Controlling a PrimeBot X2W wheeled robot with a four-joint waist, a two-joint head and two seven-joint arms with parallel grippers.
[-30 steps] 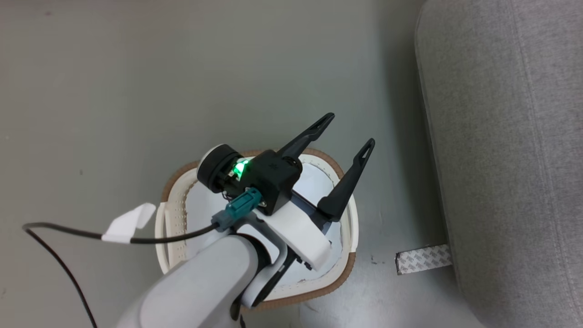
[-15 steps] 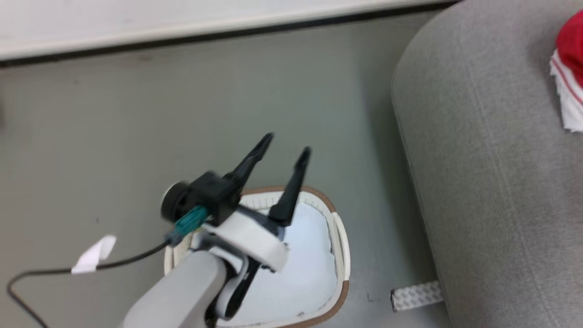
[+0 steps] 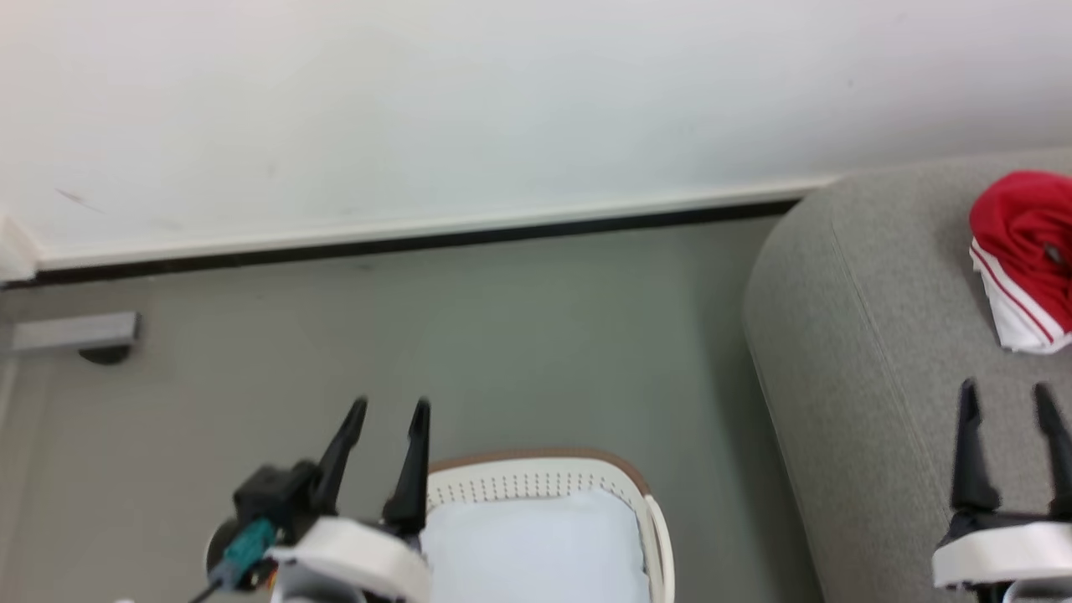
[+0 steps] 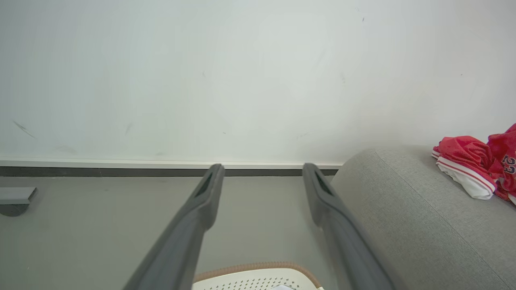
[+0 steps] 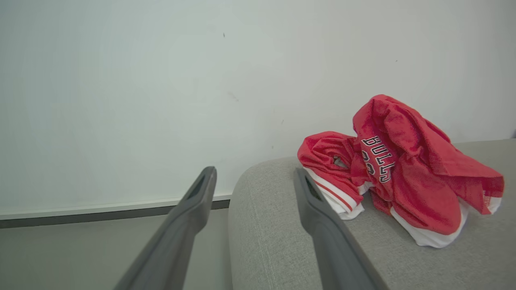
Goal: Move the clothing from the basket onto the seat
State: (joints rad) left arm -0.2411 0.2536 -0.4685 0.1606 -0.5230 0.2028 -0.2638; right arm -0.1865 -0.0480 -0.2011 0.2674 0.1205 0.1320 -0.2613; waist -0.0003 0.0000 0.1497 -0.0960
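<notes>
The red clothing [image 5: 399,169] lies crumpled on the grey seat [image 5: 282,225], the jersey reading "BULLS" beside a white-striped piece [image 3: 1017,251], also visible from the left wrist [image 4: 467,161]. The white basket [image 3: 544,481] with its brown rim stands on the floor left of the seat [image 3: 854,352], holding a pale pad [image 3: 528,544]. My left gripper [image 3: 389,410] is open and empty just left of the basket. My right gripper [image 3: 1005,398] is open and empty above the seat, short of the clothing. Both wrist views show open fingers [image 4: 209,193] [image 5: 201,189].
A white wall with a dark baseboard [image 3: 419,239] runs behind the grey floor [image 3: 502,335]. A grey doorstop-like block [image 3: 75,335] sits by the wall at the left.
The head camera has tilted up, bringing the wall and the clothing on the seat into view. My left gripper has drawn back off the basket and its fingers are still open. My right gripper now shows.
</notes>
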